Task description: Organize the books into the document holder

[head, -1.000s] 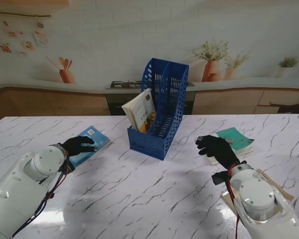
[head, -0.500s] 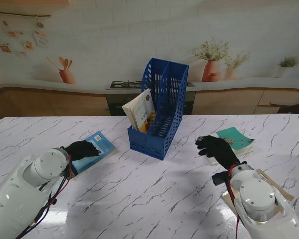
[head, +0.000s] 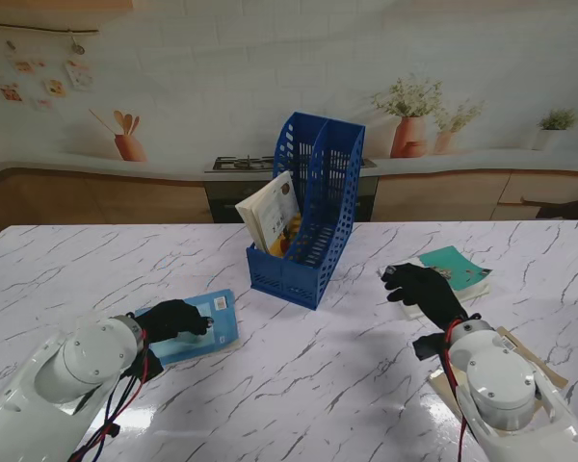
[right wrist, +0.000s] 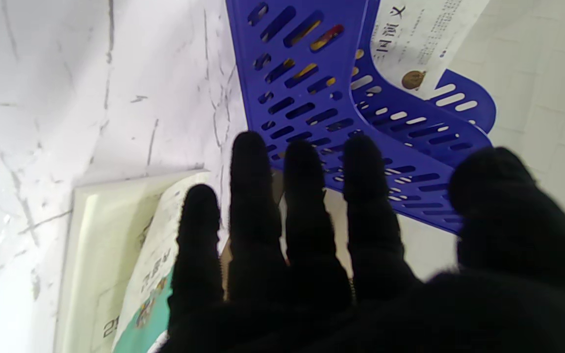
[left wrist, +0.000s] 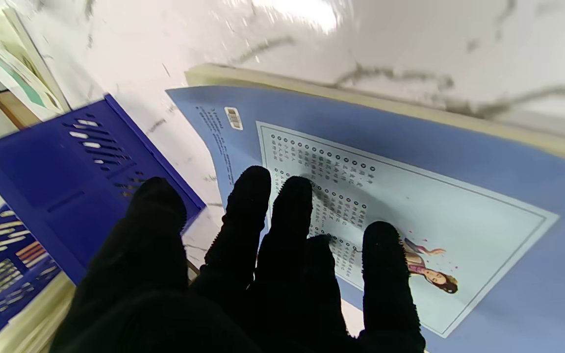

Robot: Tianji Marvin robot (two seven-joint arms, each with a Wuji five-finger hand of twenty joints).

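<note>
A light blue book (head: 212, 323) (left wrist: 434, 196) lies flat on the marble table at my left. My left hand (head: 173, 320) (left wrist: 263, 255) rests on its cover with the fingers spread flat, not wrapped around it. The blue document holder (head: 308, 217) (left wrist: 66, 181) (right wrist: 321, 88) stands at the table's centre, with a cream book (head: 272, 212) (right wrist: 424, 34) leaning in its left slot. My right hand (head: 422, 289) (right wrist: 312, 245) is open with its fingers straight, at the near left corner of a teal book (head: 458, 268) (right wrist: 140, 294) that lies on a pale one.
A tan, flat book or board (head: 535, 364) lies under my right forearm near the table's right front. Behind the table run a kitchen counter with potted plants (head: 409, 115) and a stove.
My left hand has slid the light blue book nearer to me and to the right across the table. The right hand has barely moved.
</note>
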